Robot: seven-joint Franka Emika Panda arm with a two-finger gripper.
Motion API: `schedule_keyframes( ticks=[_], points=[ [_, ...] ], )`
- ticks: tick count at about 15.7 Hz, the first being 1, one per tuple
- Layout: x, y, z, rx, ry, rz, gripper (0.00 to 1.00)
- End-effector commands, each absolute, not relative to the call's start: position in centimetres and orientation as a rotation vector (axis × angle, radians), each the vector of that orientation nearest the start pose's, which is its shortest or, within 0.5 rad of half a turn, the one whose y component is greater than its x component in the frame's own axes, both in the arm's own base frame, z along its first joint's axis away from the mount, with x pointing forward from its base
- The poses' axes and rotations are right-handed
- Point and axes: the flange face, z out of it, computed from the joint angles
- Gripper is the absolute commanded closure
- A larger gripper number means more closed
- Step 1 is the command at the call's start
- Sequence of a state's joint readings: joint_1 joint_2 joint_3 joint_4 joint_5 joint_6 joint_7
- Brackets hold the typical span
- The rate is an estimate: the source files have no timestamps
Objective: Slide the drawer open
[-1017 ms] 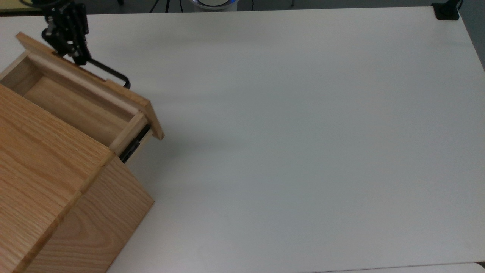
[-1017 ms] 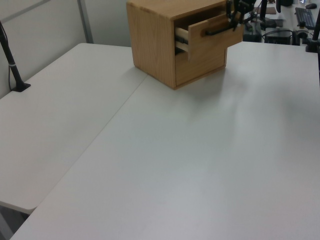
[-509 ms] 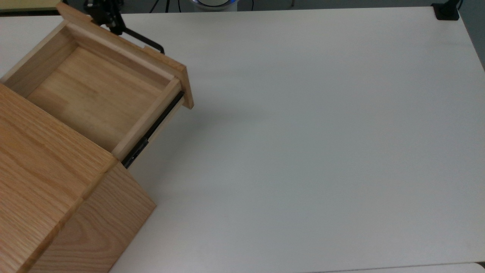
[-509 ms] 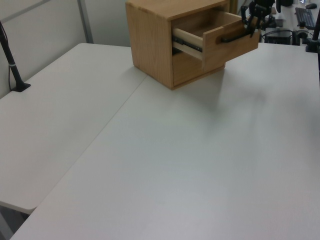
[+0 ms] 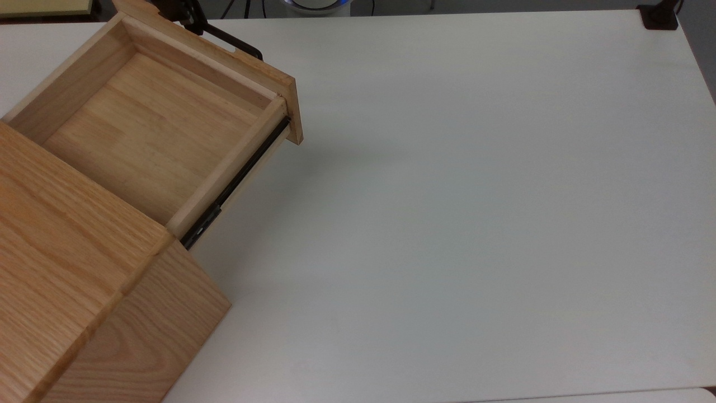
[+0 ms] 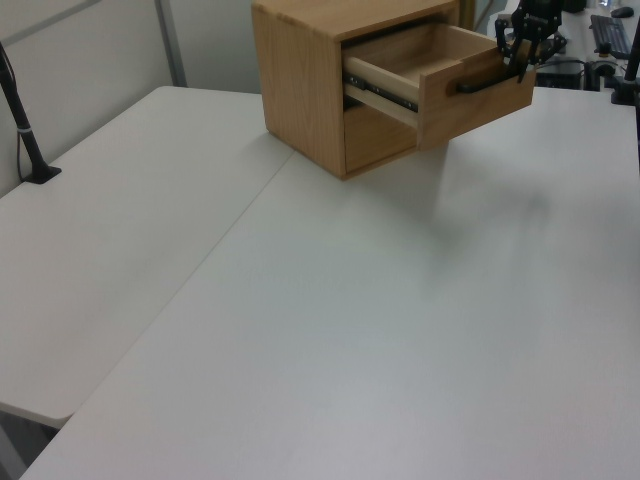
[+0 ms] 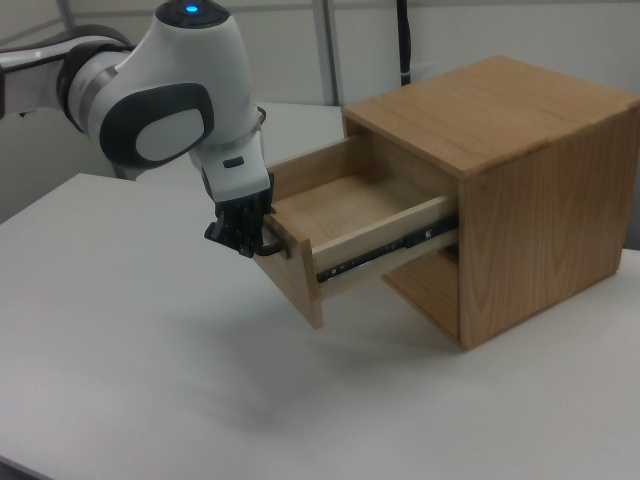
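Note:
The light oak drawer (image 5: 151, 117) stands pulled far out of the oak cabinet (image 5: 67, 268), empty inside, with its black side rail (image 5: 235, 179) exposed. In the top view my gripper (image 5: 187, 14) sits at the top edge, shut on the thin black handle (image 5: 235, 42) of the front panel. In the left view the gripper (image 6: 522, 48) holds the handle (image 6: 490, 82) at the right end of the drawer (image 6: 480, 95). In the right view the white arm reaches down and the gripper (image 7: 245, 238) clasps the handle (image 7: 272, 246) in front of the drawer (image 7: 350, 205).
The cabinet (image 7: 540, 190) rests on a wide white table (image 5: 475, 224), with a closed wooden front (image 7: 425, 290) under the drawer. A black clamp (image 5: 660, 17) sits at the top view's far right corner. A black post (image 6: 25, 130) stands at the left view's left.
The drawer has slid much farther out of the cabinet, drawn by my gripper on its handle. The cabinet has stayed almost in place.

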State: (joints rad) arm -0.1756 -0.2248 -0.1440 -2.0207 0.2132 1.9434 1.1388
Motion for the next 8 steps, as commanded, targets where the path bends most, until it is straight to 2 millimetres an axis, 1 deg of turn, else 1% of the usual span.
schedule_keyframes(
  ticks=[1,3,5,7,8],
  points=[
    [47.5,-11.8,59.1,-2.231,1.789,-0.047,0.0],
    [47.8,-11.7,60.7,-2.227,1.77,-0.092,0.0],
    [48.5,-10.9,62.4,-2.236,1.733,-0.135,0.0],
    [49.0,-10.7,63.5,-2.235,1.718,-0.159,0.0],
    [49.1,-10.2,64.0,-2.241,1.703,-0.168,0.0]
  ],
)
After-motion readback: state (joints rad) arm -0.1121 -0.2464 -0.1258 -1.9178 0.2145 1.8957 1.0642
